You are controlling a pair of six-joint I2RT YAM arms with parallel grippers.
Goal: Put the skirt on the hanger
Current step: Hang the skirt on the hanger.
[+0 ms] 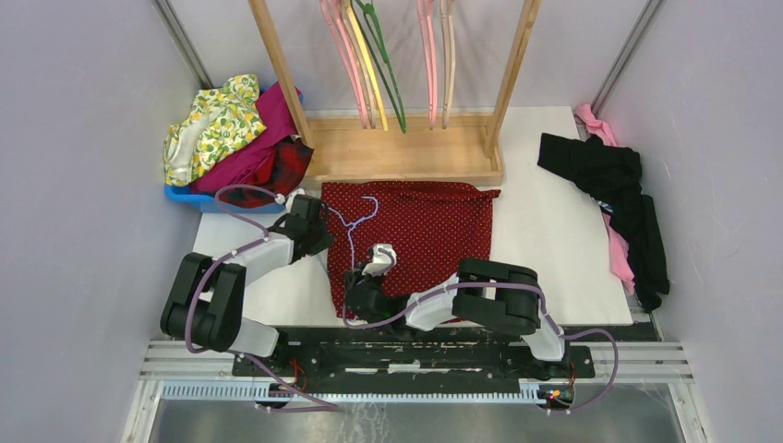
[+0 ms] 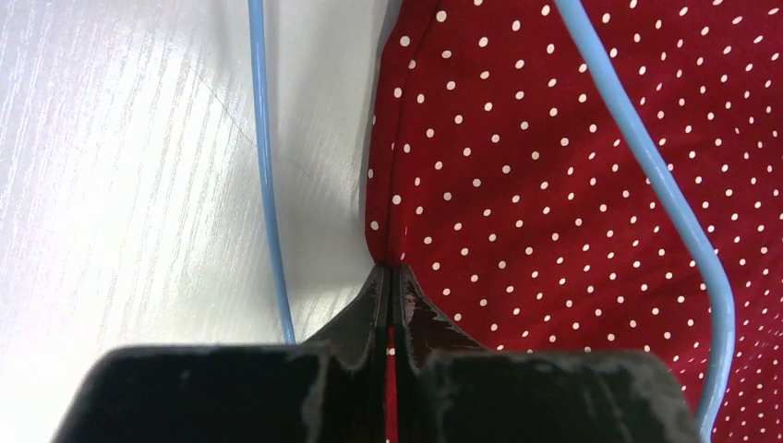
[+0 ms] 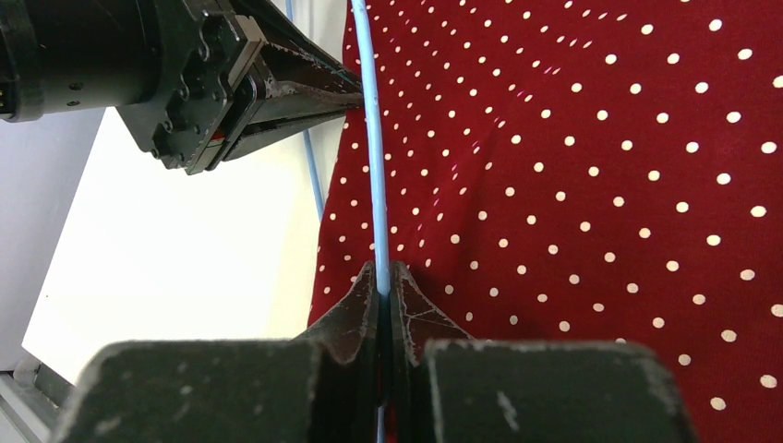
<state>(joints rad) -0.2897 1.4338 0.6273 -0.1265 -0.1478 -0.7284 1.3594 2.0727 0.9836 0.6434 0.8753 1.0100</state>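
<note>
The dark-red polka-dot skirt (image 1: 420, 231) lies flat on the white table in front of the wooden rack. The thin pale blue hanger (image 1: 352, 228) lies on its left part, hook toward the rack. My left gripper (image 2: 391, 272) is shut on the skirt's left edge (image 2: 554, 185); a hanger wire (image 2: 265, 166) runs beside it on the table. My right gripper (image 3: 383, 275) is shut on the hanger's wire (image 3: 371, 157) over the skirt (image 3: 591, 185). The left gripper (image 3: 346, 90) shows at the top of the right wrist view.
A wooden rack (image 1: 406, 152) with pink, yellow and green hangers stands behind the skirt. A blue bin (image 1: 208, 198) piled with clothes sits at back left. Black and pink garments (image 1: 619, 198) lie at right.
</note>
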